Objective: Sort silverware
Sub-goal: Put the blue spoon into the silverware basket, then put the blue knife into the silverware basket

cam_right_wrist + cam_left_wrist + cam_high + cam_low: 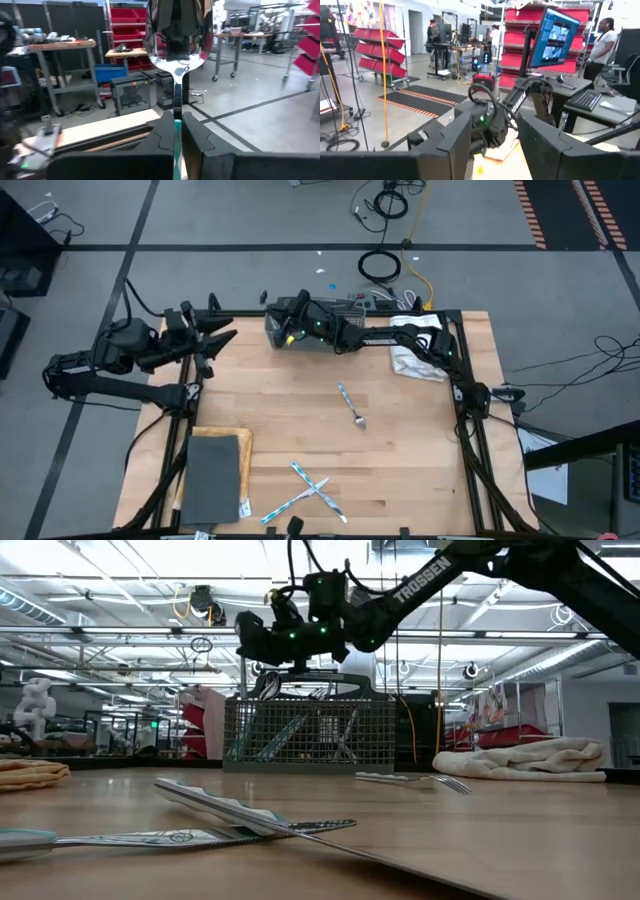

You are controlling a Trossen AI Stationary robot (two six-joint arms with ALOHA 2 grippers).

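Observation:
My right gripper (177, 137) is shut on a spoon (176, 35) and hovers over the grey mesh basket (310, 732) at the table's far edge (290, 328). Other pieces stand inside the basket. A fork (352, 406) lies flat mid-table. Two blue-handled pieces (305, 488) lie crossed near the near edge and show up close in the low view (230, 812). My left gripper (492, 150) is open and waits above the far left corner (215, 340). My right gripper pinches the spoon between its two fingers by the handle (177, 131), just behind the neck. The shiny bowl (176, 35) sticks out beyond the fingertips. The spoon is lifted clear above the basket (268, 686).
A white folded towel (415, 350) lies at the far right corner. A grey mat (215, 475) on a tan cloth sits at the near left. Bare wood stretches between the fork and the left arm. People and shelves stand in the room beyond.

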